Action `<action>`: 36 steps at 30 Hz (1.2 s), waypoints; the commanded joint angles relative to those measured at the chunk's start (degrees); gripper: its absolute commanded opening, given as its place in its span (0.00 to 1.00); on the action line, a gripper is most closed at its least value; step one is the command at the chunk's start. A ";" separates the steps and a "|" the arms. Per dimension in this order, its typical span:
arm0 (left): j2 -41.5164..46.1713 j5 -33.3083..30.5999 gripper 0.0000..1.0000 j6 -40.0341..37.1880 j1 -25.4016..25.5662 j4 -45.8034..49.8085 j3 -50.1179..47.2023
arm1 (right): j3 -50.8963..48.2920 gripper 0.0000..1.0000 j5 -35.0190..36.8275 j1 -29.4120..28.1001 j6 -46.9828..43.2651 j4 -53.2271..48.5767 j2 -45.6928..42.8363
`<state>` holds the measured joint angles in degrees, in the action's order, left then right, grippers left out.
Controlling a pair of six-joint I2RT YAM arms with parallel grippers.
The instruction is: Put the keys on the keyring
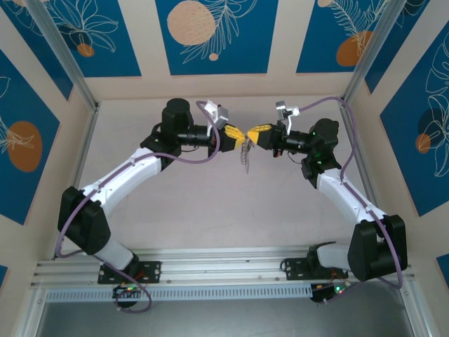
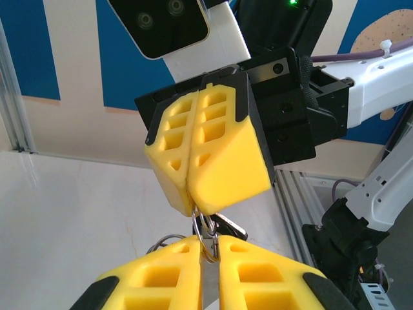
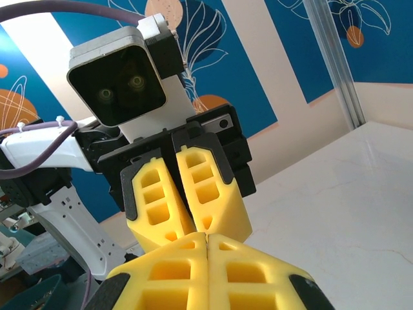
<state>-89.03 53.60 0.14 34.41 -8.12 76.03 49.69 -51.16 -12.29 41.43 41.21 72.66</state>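
Note:
My two grippers meet tip to tip above the middle of the table. The keyring, a silvery wire ring, runs from the shut tips of my right gripper down into the narrow gap of my left gripper. Only the right is shut on it. A key with a black head hangs just behind the ring. From above, the left gripper and right gripper touch, and a silvery bunch dangles below them. In the right wrist view my right gripper is shut against the left fingers.
A second grey wire loop shows behind my left finger. The white tabletop lies below the arms. An aluminium rail runs along the near edge, and patterned blue walls enclose the back and sides.

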 commanded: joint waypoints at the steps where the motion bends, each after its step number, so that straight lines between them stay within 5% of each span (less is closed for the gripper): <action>1: -0.82 3.02 0.09 0.36 1.18 -2.44 1.14 | -0.43 0.00 2.09 -0.76 0.30 1.07 0.80; 4: -1.03 2.59 0.01 1.15 1.22 -4.06 1.14 | -0.41 0.00 2.08 -0.89 0.16 0.80 0.95; 16: 1.00 -5.74 0.00 2.26 1.27 -10.60 -3.67 | -0.03 0.00 3.57 -0.41 0.37 -2.72 0.66; 26: 2.98 -11.80 0.00 -0.70 1.23 -8.24 -5.56 | -0.68 0.31 4.81 2.56 0.67 -9.09 -5.38; 36: 4.10 -14.21 0.00 -2.40 1.27 -6.41 -6.01 | -2.20 0.33 8.08 3.31 -1.45 -18.34 -8.06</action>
<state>-87.05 40.38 -0.60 35.38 -14.83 70.26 49.06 -45.45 -9.39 40.91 27.59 64.93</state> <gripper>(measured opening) 0.038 0.329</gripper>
